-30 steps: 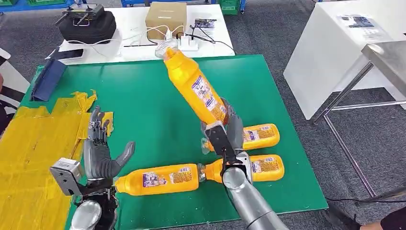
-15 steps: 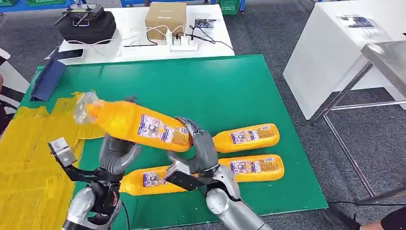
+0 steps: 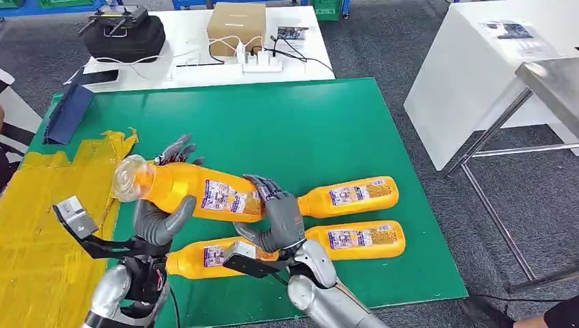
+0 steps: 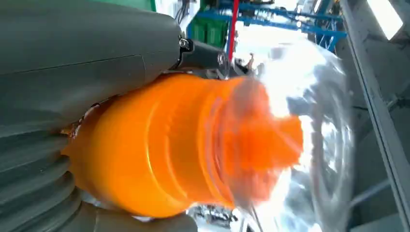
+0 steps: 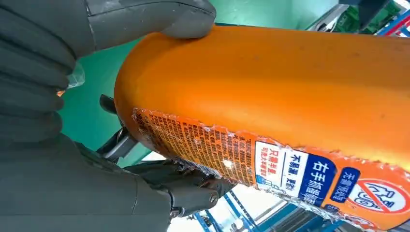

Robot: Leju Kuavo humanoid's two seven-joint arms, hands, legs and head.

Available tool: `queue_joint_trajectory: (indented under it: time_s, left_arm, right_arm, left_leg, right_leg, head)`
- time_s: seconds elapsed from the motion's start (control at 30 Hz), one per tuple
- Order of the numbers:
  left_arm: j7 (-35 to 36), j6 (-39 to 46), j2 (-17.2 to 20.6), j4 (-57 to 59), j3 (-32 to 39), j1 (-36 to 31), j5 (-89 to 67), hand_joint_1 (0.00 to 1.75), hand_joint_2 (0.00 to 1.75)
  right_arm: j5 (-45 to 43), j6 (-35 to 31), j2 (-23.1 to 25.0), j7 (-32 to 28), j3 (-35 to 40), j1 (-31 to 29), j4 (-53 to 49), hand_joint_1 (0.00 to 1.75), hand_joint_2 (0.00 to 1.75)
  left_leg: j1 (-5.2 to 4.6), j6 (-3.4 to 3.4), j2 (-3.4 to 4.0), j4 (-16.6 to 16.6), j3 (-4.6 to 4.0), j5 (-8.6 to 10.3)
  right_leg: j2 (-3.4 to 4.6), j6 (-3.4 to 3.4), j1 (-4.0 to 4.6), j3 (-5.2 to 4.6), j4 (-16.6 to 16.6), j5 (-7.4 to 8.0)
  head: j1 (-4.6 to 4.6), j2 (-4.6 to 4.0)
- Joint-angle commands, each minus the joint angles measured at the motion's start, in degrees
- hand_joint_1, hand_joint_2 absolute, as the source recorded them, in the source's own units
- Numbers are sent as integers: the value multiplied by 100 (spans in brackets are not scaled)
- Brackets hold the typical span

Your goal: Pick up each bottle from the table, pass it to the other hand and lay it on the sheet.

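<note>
1. Held aloft over the green counter [image 3: 328, 130]: orange plastic bottle with clear cap [image 3: 198, 191].
2. Left hand [image 3: 160, 212] fingers wrapped round its neck end.
3. Right hand [image 3: 276, 219] fingers clasping its base.

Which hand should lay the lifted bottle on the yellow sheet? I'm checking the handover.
Left. The left hand holds the orange bottle near its neck, beside the yellow sheet; the right hand grips the base, farther away.
</note>
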Motion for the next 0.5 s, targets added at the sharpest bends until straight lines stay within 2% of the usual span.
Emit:
queue_joint_trajectory:
  time_s: [0.03,0.27,0.43,0.47,0.5]
  left_arm:
    - [-138,427,18,-7,-88,-188,-427,175,175]
    - [-432,1407,17,14,-217,-185,-1383,175,175]
    - [-399,1516,32,203,-323,-234,-1555,175,175]
    - [-401,1530,33,224,-331,-241,-1574,175,175]
    - [-403,1730,82,281,-352,-284,-1821,175,175]
  right_arm:
    - [7,45,-82,-9,250,-153,353,175,175]
    - [-208,311,-179,-45,260,77,-375,175,175]
    - [-337,329,-205,-78,249,192,-791,175,175]
    - [-374,310,-206,-88,229,216,-855,134,175]
    - [-574,132,-175,-221,101,332,-1077,0,175]
  left_leg:
    - [3,-1,6,5,22,-13]
    - [2,-1,-2,0,11,-5]
    - [2,-1,-4,7,25,-15]
    - [2,-1,0,3,16,-9]
    - [0,-1,-3,0,10,-4]
  right_leg:
    - [-2,-12,7,27,-3,-10]
    - [-8,-9,4,14,-3,-6]
    - [-12,-15,6,31,1,-16]
    - [-6,-11,4,19,-2,-9]
    - [-9,-9,2,12,-2,-6]
  head:
    - [0,0]
    - [0,0]
    - [0,0]
    - [0,0]
    - [0,0]
